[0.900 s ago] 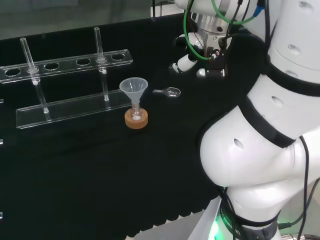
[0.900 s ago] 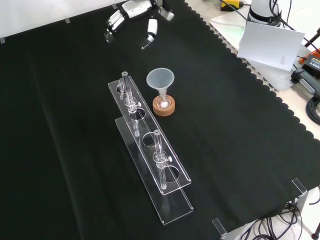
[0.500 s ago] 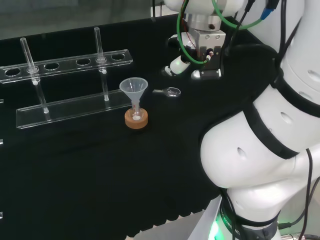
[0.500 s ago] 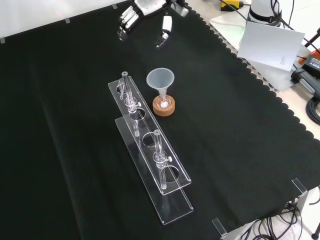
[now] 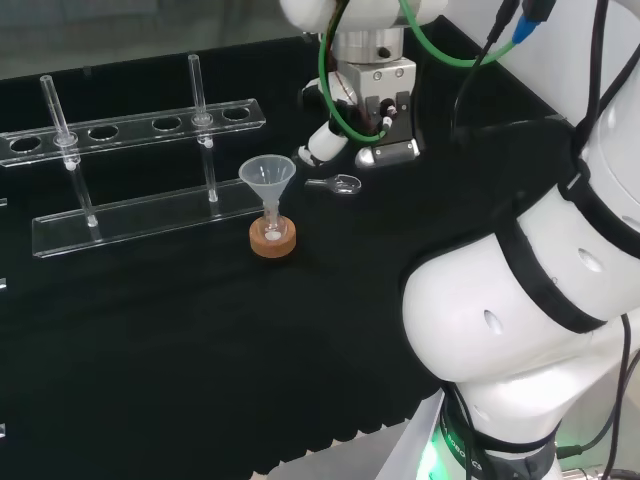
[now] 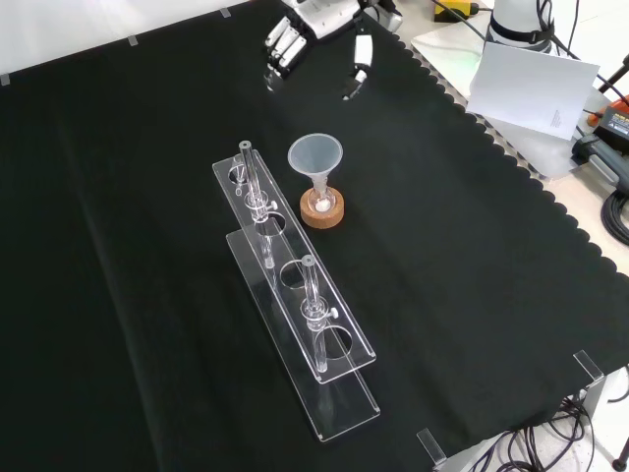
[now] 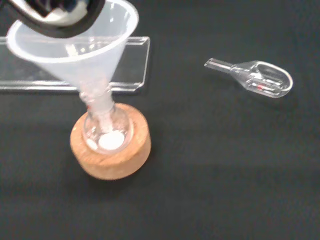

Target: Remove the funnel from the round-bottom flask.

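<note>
Hand [image 6: 313, 22] has swung nearer since the earlier frame, funnel [image 6: 314, 157] untouched in the round-bottom flask [image 7: 106, 131] on its cork ring [image 6: 322, 209] beside the tube rack [image 6: 295, 315], fingers spread and empty, approach step, next it likely drops to pinch the funnel cone, clear scoop [image 5: 338, 183] nearby.

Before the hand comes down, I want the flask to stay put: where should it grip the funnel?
Probably at the funnel's wide cone rim, from above. It stands upright, its stem in the round-bottom flask on the cork ring, so a straight lift should clear it.
</note>
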